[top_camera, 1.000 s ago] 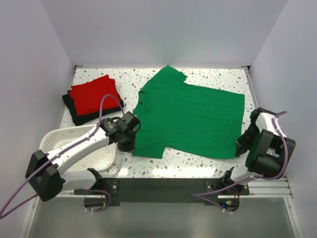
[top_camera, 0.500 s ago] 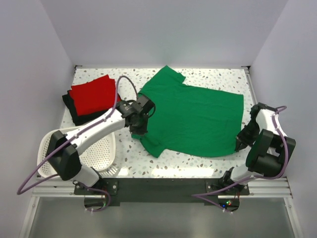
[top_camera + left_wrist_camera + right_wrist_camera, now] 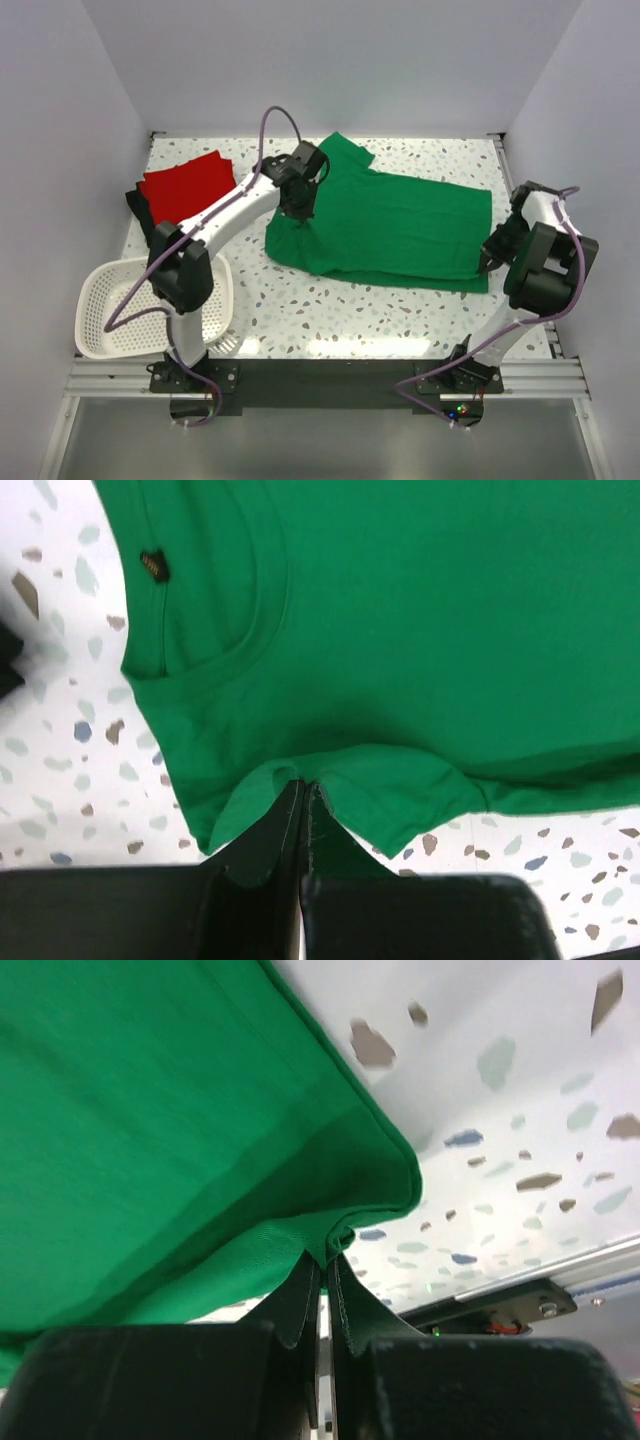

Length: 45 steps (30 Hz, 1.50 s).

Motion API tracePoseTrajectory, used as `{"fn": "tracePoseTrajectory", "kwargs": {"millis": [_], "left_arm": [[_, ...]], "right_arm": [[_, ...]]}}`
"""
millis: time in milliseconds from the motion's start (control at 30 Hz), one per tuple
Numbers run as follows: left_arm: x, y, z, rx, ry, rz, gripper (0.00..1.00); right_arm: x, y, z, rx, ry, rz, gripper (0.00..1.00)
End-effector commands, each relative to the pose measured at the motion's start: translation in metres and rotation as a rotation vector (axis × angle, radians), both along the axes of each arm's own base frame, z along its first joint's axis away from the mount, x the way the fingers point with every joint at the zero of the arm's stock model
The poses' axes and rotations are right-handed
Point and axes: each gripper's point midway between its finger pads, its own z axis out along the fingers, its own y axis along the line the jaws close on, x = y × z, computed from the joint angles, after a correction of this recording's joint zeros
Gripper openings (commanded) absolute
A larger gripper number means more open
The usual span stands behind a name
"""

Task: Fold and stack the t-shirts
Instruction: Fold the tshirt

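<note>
**Speckled white table in a pale-walled booth: green shirt pinched at 2 points**

On the speckled white tabletop [image 3: 330, 320], the left gripper [image 3: 303, 788] is pinching a raised fold of the bright green short-sleeved cloth t-shirt [image 3: 400, 225], at the end of its near sleeve. No gap is showing between its jaws. The right gripper [image 3: 325, 1260] is clamping the hemmed corner at the shirt's opposite end, with its jaws closed on bunched cloth.

Seen from above, the shirt is lying spread between the 2 grippers, with its long axis running left to right across the table. Most of the cloth is lying on the far side of both pinch points. A lengthwise fold looks to be in hand. The coming move therefore depends on both held points travelling together across that axis, away from the arm bases.

Further left, a folded red t-shirt [image 3: 185, 188] is resting on a folded black t-shirt [image 3: 134, 202]. The left arm is the nearer one to that stack. A white slotted plastic basket [image 3: 92, 290] is sitting at the near left corner, apart from the green shirt.
</note>
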Motion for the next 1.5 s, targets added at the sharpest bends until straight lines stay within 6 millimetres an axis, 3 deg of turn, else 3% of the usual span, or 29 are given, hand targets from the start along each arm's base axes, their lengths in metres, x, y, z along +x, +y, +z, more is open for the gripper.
{"fn": "tracePoseTrajectory", "kwargs": {"millis": [0, 200, 367, 433, 600, 1167, 1467], "left_arm": [[0.044, -0.012, 0.027, -0.018, -0.116, -0.058, 0.00], [0.086, -0.015, 0.033, -0.024, -0.146, -0.057, 0.00], [0.106, -0.022, 0.038, -0.049, -0.170, -0.085, 0.00], [0.112, -0.019, 0.034, -0.040, -0.166, -0.076, 0.00], [0.124, -0.014, 0.047, -0.062, -0.208, -0.053, 0.00], [0.123, 0.011, 0.047, -0.026, -0.204, 0.005, 0.00], [0.125, 0.015, 0.044, -0.028, -0.199, 0.014, 0.00]], "right_arm": [[0.033, -0.009, 0.008, -0.004, -0.079, 0.012, 0.00], [0.060, -0.017, 0.002, 0.011, -0.090, -0.005, 0.00], [0.074, -0.018, -0.003, 0.030, -0.098, -0.016, 0.00], [0.078, -0.018, -0.004, 0.033, -0.097, -0.015, 0.00], [0.084, -0.019, 0.001, 0.030, -0.114, -0.021, 0.00], [0.086, -0.026, 0.005, -0.006, -0.117, -0.039, 0.00], [0.088, -0.029, 0.004, -0.020, -0.114, -0.048, 0.00]]}}
